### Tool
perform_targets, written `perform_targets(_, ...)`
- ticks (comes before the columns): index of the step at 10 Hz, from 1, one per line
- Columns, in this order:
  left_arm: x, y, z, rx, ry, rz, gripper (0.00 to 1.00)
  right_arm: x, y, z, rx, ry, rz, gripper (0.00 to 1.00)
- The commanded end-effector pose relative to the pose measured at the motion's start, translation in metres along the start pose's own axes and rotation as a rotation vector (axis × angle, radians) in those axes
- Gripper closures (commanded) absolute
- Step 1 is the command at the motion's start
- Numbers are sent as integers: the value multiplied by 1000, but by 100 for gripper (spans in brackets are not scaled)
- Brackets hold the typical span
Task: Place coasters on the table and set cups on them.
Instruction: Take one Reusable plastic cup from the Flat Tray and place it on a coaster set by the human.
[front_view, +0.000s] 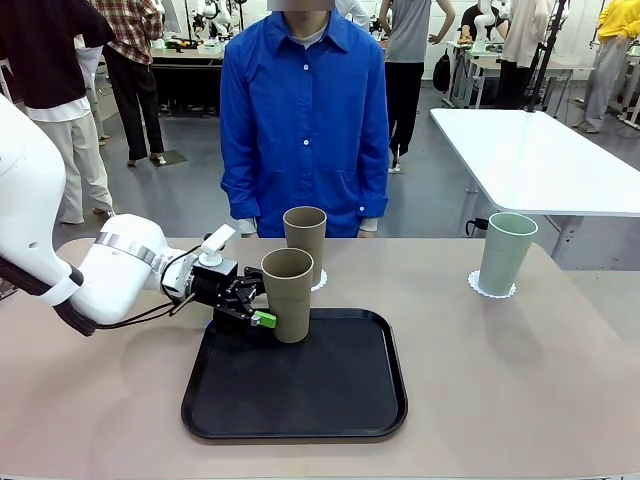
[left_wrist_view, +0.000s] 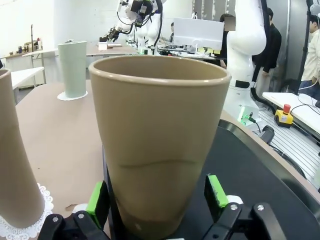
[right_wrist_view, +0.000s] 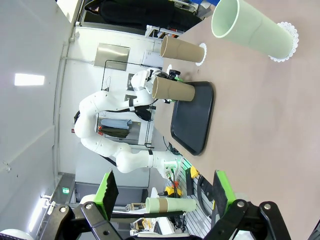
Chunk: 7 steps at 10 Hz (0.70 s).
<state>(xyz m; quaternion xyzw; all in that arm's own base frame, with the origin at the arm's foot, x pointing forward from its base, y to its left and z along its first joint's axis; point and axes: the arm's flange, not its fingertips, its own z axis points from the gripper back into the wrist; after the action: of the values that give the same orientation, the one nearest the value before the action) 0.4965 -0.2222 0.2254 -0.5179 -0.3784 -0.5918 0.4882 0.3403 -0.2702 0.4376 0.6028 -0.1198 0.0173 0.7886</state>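
Three cups (front_view: 507, 253) occupy the beige table (front_view: 520, 380).

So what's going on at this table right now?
The left gripper is open around the base of a tan cup standing on the black tray. Another tan cup and the mint cup already stand on doilies on the table. A person in blue watches from the far side. The right gripper hangs open, away from the cups.

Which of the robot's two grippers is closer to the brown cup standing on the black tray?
The left. The left gripper has its open fingers on either side of the brown cup on the tray; the right gripper hangs open far off.
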Motion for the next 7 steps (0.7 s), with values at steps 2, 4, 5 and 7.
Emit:
perform_targets(2, -2, 7, -16, -17, 12, -13, 0, 0, 1, 0, 9, -2, 3, 0)
perform_targets(4, -1, 6, -25, -49, -7, -37, 0, 0, 1, 0, 9, -2, 3, 0)
perform_targets(5, -2, 5, -29, -61, -11, -38, 0, 0, 1, 0, 9, -2, 3, 0)
perform_targets(7, -1, 4, -36, -78, -14, -56, 0, 0, 1, 0, 9, -2, 3, 0)
